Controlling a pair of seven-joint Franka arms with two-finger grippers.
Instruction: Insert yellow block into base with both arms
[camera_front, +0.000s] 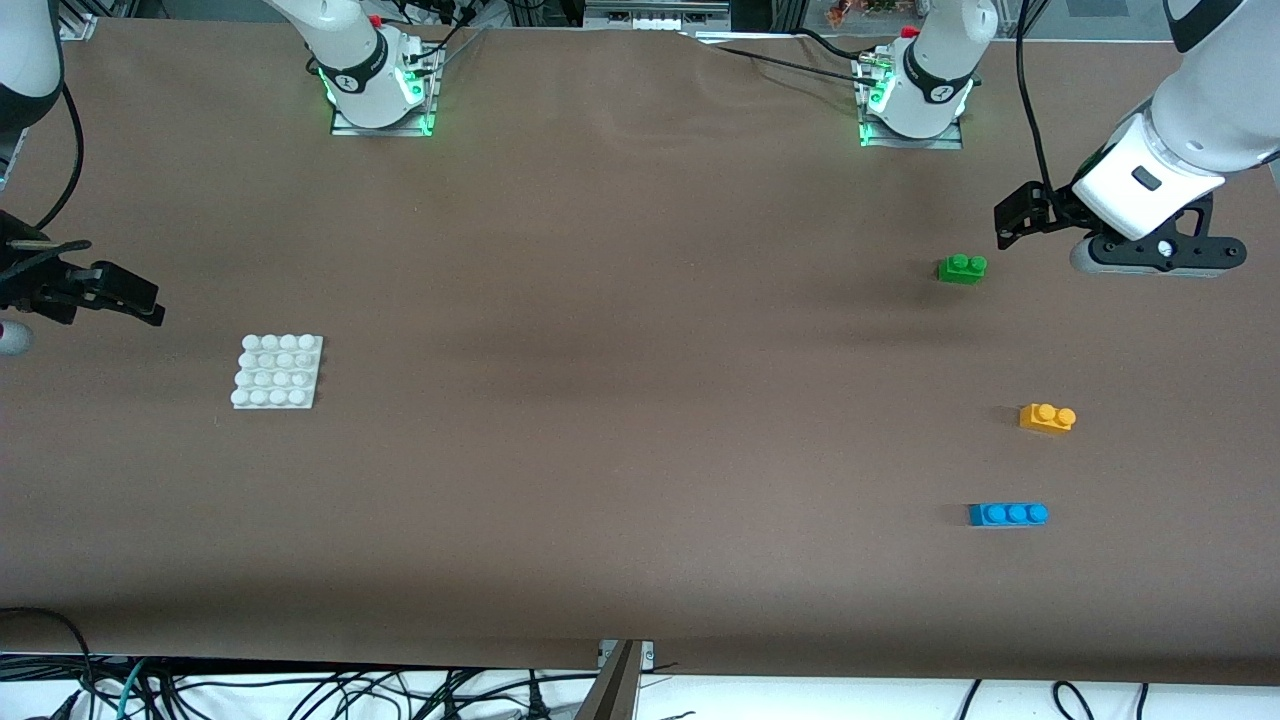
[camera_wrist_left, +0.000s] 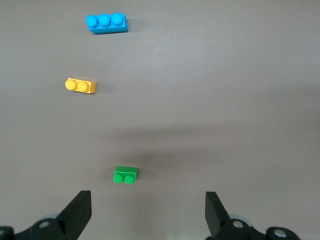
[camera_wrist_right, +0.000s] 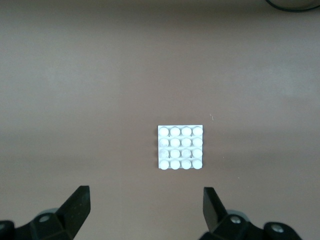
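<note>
**Both pincers up, nothing gripped**

Yellow block sits on worktop at left arm's end, betw. green brick (farther from front cam) and blue brick (nearer). Base lies flat at right arm's end, well apart from bricks. Left pincer released, fingers wide, hovering near green brick. Right pincer also released, hovering beside base.
</note>
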